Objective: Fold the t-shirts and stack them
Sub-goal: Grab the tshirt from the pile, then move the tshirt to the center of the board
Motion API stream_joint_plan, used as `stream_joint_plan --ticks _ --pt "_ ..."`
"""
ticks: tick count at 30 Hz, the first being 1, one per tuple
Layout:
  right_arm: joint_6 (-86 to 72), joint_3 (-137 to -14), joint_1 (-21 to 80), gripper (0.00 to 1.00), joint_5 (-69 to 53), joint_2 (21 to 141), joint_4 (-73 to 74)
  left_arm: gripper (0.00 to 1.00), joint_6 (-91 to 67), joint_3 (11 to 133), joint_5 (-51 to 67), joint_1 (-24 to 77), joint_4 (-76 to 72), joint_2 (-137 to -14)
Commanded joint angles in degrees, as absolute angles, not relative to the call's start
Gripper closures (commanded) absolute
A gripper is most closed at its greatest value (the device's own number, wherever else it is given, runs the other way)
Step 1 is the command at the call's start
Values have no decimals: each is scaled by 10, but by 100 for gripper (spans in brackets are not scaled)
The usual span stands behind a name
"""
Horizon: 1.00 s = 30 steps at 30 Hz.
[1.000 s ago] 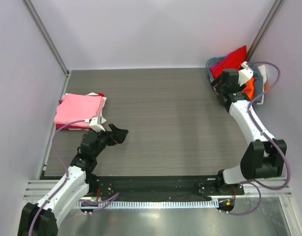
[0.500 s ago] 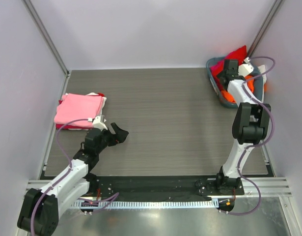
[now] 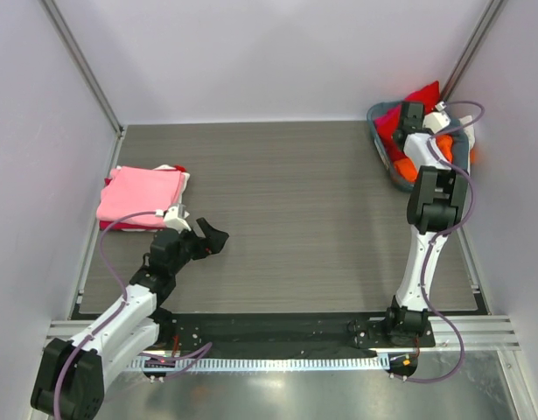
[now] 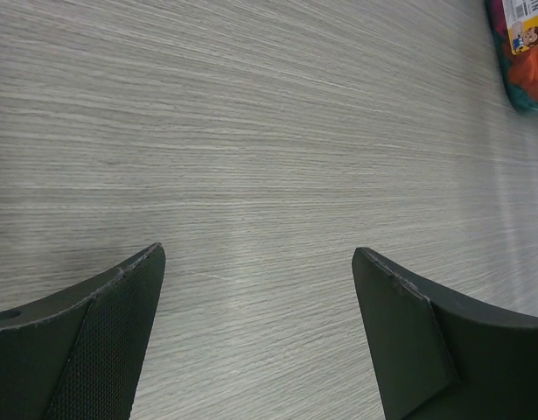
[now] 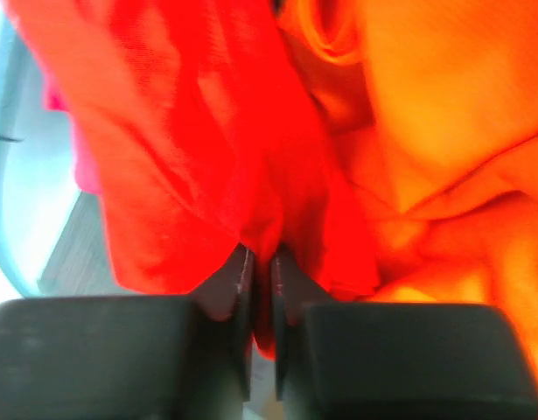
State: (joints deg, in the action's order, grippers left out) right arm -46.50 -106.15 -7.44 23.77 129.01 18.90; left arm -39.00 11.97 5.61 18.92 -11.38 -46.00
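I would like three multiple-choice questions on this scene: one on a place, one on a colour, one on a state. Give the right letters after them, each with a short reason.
1. Where on the table does the folded pink t-shirt lie?
A) near its left edge
B) near its right edge
C) at its middle

2. Which colour is the cloth between the fingers of the right gripper?
A) white
B) red
C) green

3. How is the left gripper?
A) shut on cloth
B) shut on nothing
C) open, holding nothing

Answers:
1 A: the top view shows it by the left wall.
2 B: the right wrist view shows the red t-shirt pinched.
3 C: the left wrist view shows its fingers apart over bare table.
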Motion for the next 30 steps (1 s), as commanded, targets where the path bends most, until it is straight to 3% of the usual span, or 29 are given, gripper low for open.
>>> stream_joint_plan --ticks 1,7,14,25,28,30 --pt "-441 -1115 -54 96 296 1232 163 12 -388 137 49 190 -127 -457" --pt "-467 -1117 -26 98 277 1134 122 12 -387 138 52 191 -123 -456" --pt "-625 -1027 -15 98 87 963 -75 12 -385 136 44 191 -118 -447" --pt "-754 -1198 104 99 -71 909 -105 12 -384 137 43 191 -116 -447" --pt "-778 -1149 106 99 -120 858 -109 12 -383 136 42 191 -113 -440" --pt "-772 -1042 106 94 -141 812 -109 12 -383 135 40 191 -110 -436"
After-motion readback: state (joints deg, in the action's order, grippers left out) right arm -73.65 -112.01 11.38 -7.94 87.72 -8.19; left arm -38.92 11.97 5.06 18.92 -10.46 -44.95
